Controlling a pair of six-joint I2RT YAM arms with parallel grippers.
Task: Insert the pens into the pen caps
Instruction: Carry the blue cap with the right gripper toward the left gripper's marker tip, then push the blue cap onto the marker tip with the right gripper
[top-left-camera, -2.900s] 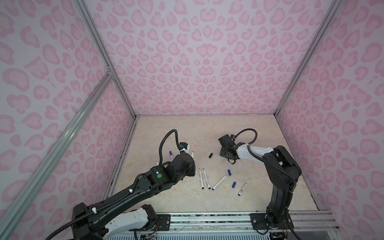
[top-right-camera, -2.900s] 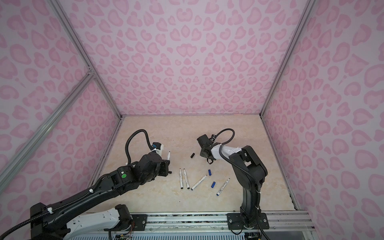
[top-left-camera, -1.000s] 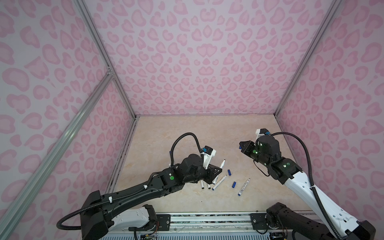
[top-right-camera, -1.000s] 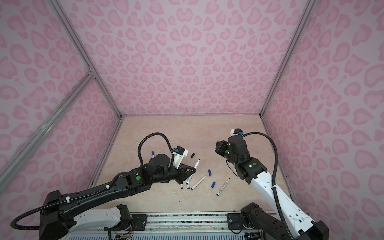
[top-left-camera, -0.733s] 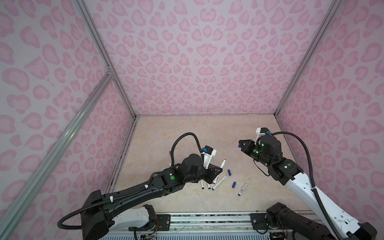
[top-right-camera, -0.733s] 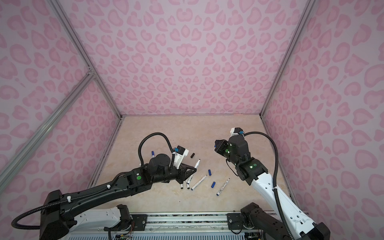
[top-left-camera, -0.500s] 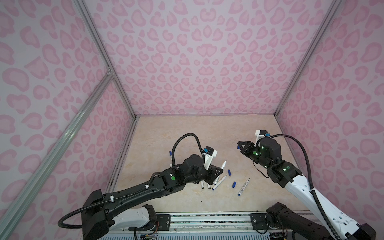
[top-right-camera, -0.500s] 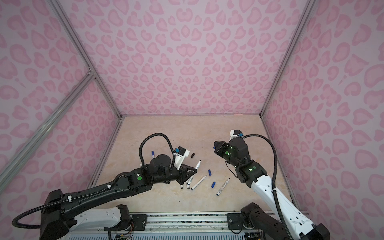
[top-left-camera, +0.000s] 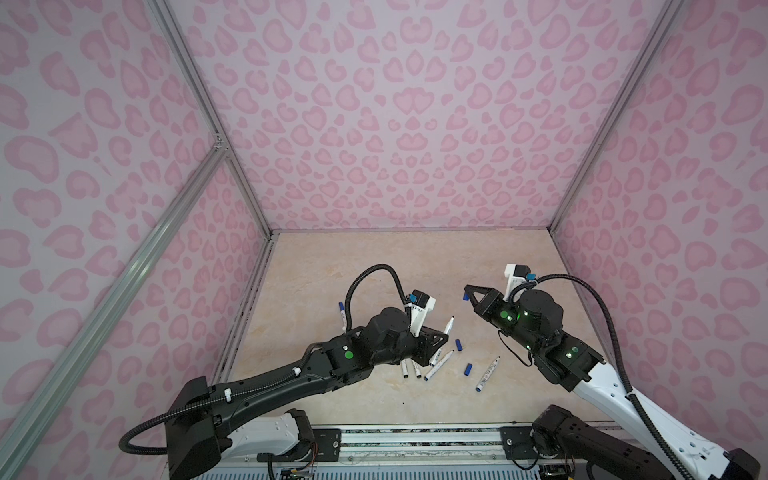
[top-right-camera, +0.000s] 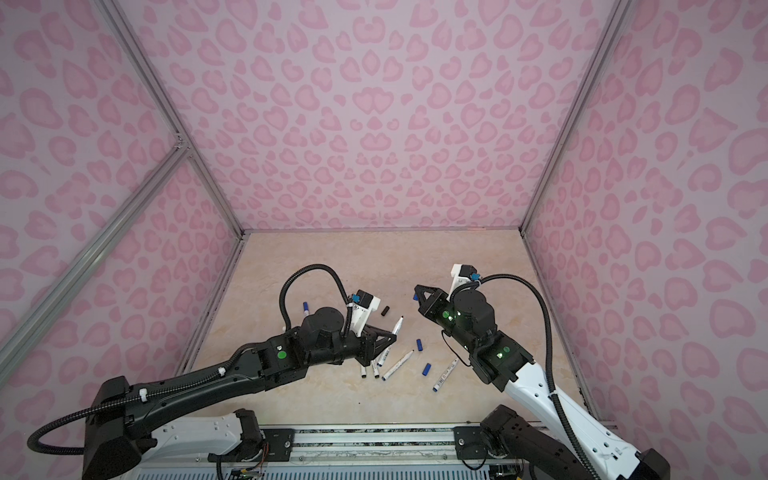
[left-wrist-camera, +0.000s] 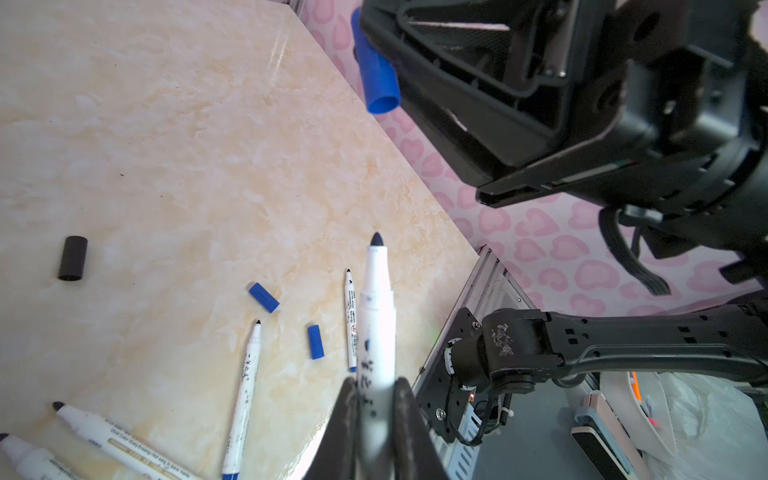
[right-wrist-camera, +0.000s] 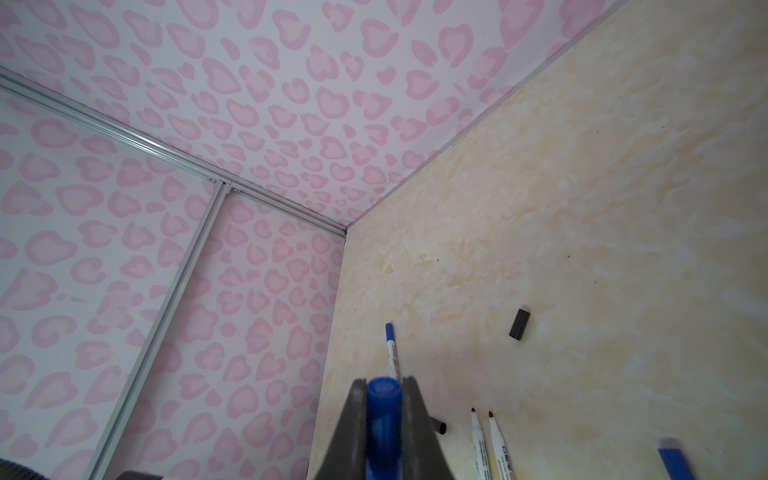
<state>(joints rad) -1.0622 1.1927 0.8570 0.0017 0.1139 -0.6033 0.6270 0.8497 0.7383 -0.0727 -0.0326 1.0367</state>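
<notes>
Beige marbled counter (top-left-camera: 332, 266) bore five white marker pens (left-wrist-camera: 25, 453) (left-wrist-camera: 112, 438) (left-wrist-camera: 246, 390) (left-wrist-camera: 351, 324) (right-wrist-camera: 392, 353), two stubby blue caps (left-wrist-camera: 264, 297) (left-wrist-camera: 316, 341), two black caps (left-wrist-camera: 72, 257) (right-wrist-camera: 437, 426), one half-hidden; left jaws clamped another pen (left-wrist-camera: 376, 316), right jaws another blue cap (right-wrist-camera: 382, 395).

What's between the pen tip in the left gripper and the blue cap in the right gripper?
Nothing visible. In the left wrist view the pen in the left gripper points roughly toward the blue cap in the right gripper, open end facing it, with only air between.
</notes>
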